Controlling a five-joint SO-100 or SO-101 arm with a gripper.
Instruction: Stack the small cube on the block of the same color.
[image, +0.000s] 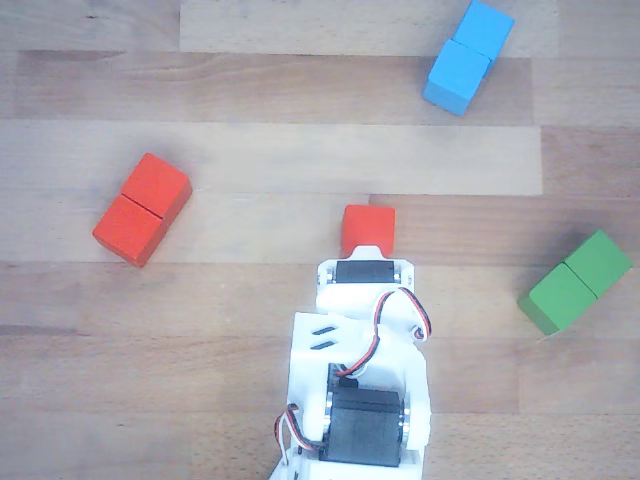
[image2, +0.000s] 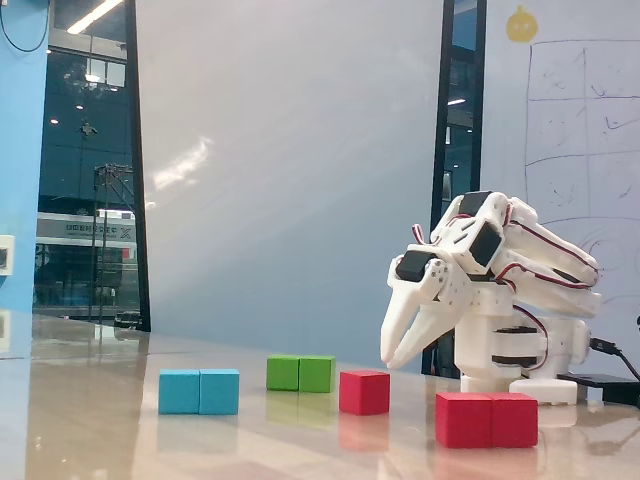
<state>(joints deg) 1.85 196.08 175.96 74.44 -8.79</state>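
The gripper (image2: 392, 357) hangs above the small red cube (image2: 364, 391) on the table (image: 250, 160) (jaws slightly parted, empty), so it should descend squarely, straddling opposite faces, before carrying toward the red block (image: 142, 209).

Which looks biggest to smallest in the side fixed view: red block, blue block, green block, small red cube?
1. red block, though it sits nearest the camera
2. blue block
3. green block, farthest back, so unsure
4. small red cube

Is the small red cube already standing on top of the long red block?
No. In the fixed view the cube rests on the table, apart from the red block, with the claw above the table.
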